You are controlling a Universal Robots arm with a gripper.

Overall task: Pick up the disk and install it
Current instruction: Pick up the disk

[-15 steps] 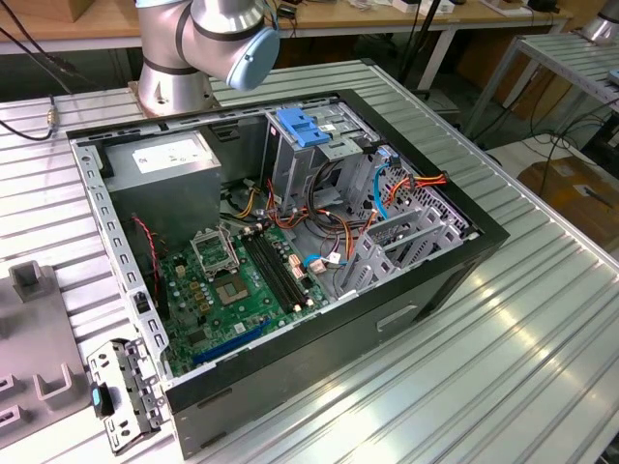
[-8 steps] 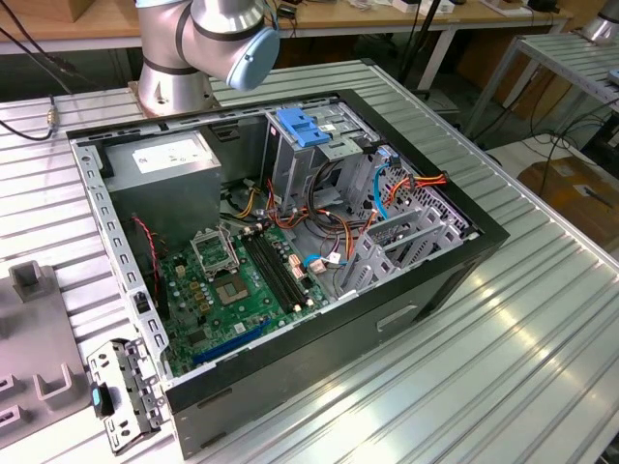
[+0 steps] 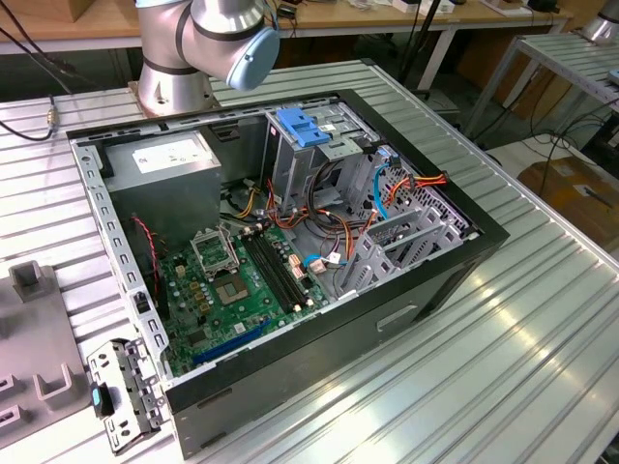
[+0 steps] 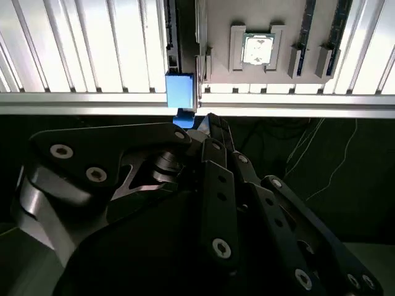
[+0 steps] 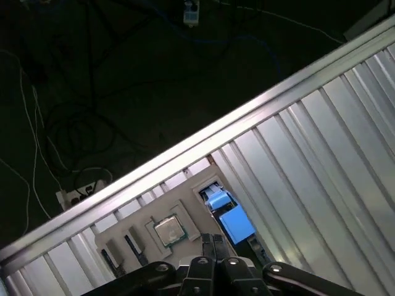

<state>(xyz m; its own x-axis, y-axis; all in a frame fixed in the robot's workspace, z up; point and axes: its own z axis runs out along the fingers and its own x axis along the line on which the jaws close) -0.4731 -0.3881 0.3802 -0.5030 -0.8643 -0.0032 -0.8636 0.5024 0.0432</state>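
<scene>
In the exterior view, starting from its left: grey tray (image 3: pixel 44 382) on the ribbed aluminium table (image 3: pixel 542 329). Next, an open computer case (image 3: pixel 464 253) lying on its side. Inside it, grey power-supply box (image 3: pixel 164 159) in the far corner, then green motherboard (image 3: pixel 232 290) on the bottom. After that, blue bracket (image 3: pixel 305 128) on top of the metal drive cage, and orange and blue cables (image 3: pixel 411 184) toward the exterior view's right. Base of the arm (image 3: pixel 189 48) standing behind the case.

In both wrist views, gripper (image 4: pixel 208 120) (image 5: pixel 213 239) hanging above the edge of the table, dark floor beyond that edge. Black fingers (image 4: pixel 219 179) pressed together at the tips, nothing held between them.

Not touching the disk (image 4: pixel 181 91) (image 5: pixel 233 223). Placed below the fingertips and apart from them, in its holder at the end of the grey tray and close to the table edge. Seen only from its narrow side: a bright blue plastic block, a second, smaller blue piece in line with it, and a thin dark and silver strip running along the end of the tray. Cannot tell its flat faces from here.

On the tray, farther from the fingertips than the blue block, a square processor chip (image 4: pixel 257 49) in its own recess, and two narrow dark memory sticks in holders next to it.
</scene>
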